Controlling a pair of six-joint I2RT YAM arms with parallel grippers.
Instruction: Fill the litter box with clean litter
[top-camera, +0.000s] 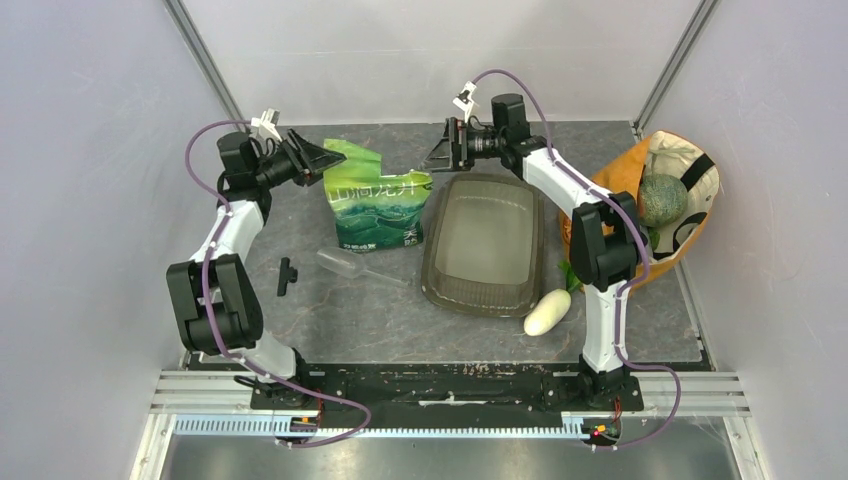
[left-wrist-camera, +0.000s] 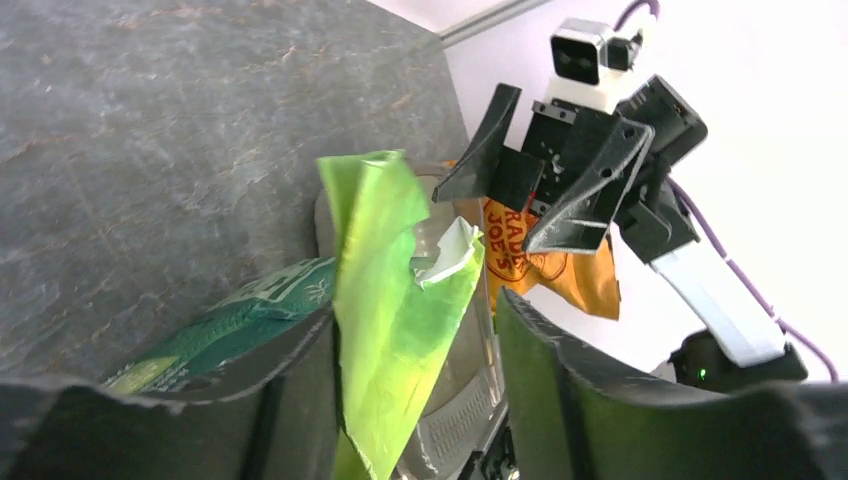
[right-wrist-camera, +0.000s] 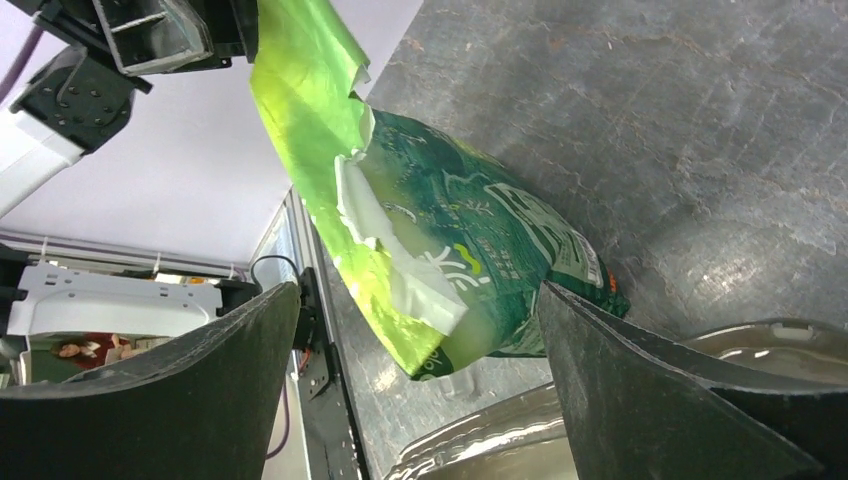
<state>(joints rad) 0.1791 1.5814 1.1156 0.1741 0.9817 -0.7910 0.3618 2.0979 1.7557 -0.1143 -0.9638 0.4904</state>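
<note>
From above, the litter box (top-camera: 480, 303) lies flat on the table (top-camera: 330, 310). The green printed pouch (top-camera: 378, 210) is just beside it on its left, and a white oval vegetable (top-camera: 547, 312) lies at its near corner.

Left wrist: the left jaws stand apart astride the pouch's torn top, with a gap on one side and nothing clamped.

Right wrist: the right jaws gape wide and empty, with the pouch and the box rim beyond them.

litter box (top-camera: 485, 245): smoky grey-brown | pouch (top-camera: 378, 210): green, white characters | bag (top-camera: 625, 165): orange-cream
</note>
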